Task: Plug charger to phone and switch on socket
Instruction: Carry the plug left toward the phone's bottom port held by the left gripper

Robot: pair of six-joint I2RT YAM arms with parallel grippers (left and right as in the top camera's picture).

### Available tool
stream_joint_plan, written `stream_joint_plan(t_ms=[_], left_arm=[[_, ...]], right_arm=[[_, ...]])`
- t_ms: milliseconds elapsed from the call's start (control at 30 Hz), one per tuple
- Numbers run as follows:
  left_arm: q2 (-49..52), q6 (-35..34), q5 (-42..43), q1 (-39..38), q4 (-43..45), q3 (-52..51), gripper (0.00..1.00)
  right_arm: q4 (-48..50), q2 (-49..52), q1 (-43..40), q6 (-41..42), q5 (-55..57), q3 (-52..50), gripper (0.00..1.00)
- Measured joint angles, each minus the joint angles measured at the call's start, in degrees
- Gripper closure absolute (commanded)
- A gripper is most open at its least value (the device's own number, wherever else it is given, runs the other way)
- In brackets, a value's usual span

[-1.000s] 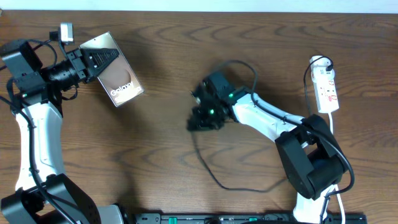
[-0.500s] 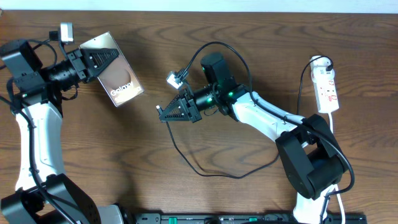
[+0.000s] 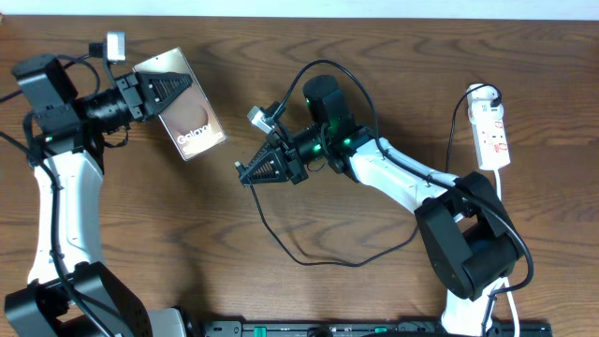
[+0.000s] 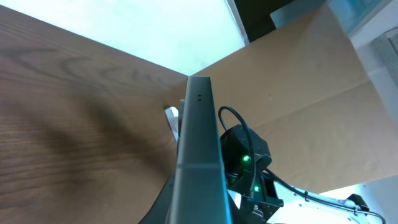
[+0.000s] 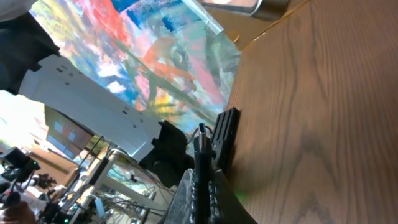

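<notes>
Holding one phone (image 3: 197, 126), left pincer (image 3: 178, 87); holding one charger (image 3: 318, 264), right pincer (image 3: 245, 174); one socket (image 3: 493, 136).

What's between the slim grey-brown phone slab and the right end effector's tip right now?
Nothing. In the overhead view, only bare brown wooden table separates the grey-brown Galaxy phone from the right end effector.

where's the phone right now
In the overhead view the phone is at the upper left, clamped in the left claw, with the right claw holding the charger just to its right.
</notes>
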Motion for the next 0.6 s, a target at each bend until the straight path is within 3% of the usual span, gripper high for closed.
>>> stream_joint_plan(t_ms=[600], left_arm=[[0.0,0.5,-0.2,0.0,0.0,0.0,0.92]], right_arm=[[8.9,5.4,1.2,3.3,-2.9,0.0,0.99]])
